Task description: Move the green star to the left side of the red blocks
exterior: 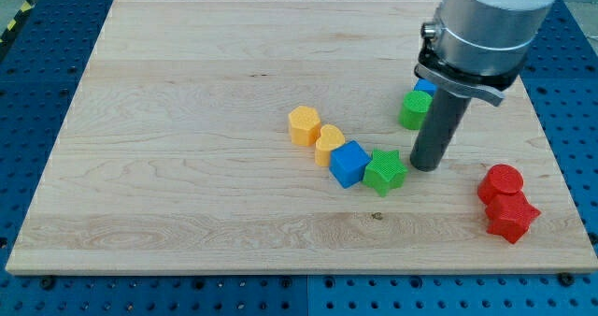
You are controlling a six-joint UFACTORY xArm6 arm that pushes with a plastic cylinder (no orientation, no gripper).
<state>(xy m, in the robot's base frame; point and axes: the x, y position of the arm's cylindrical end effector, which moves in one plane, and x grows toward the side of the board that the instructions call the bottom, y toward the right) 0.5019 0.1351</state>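
The green star (385, 171) lies right of the board's middle, touching a blue cube (348, 163) on its left. My tip (425, 166) stands just to the star's right, close to it or touching it. The red blocks sit at the view's lower right: a red cylinder (502, 182) and a red star (512, 216) just below it, touching. The green star is well to their left.
A yellow hexagon-like block (304, 126) and a yellow heart (328, 145) form a chain with the blue cube. A green cylinder (414, 109) and a partly hidden blue block (426, 88) sit behind the rod. The wooden board (187, 166) rests on a blue perforated table.
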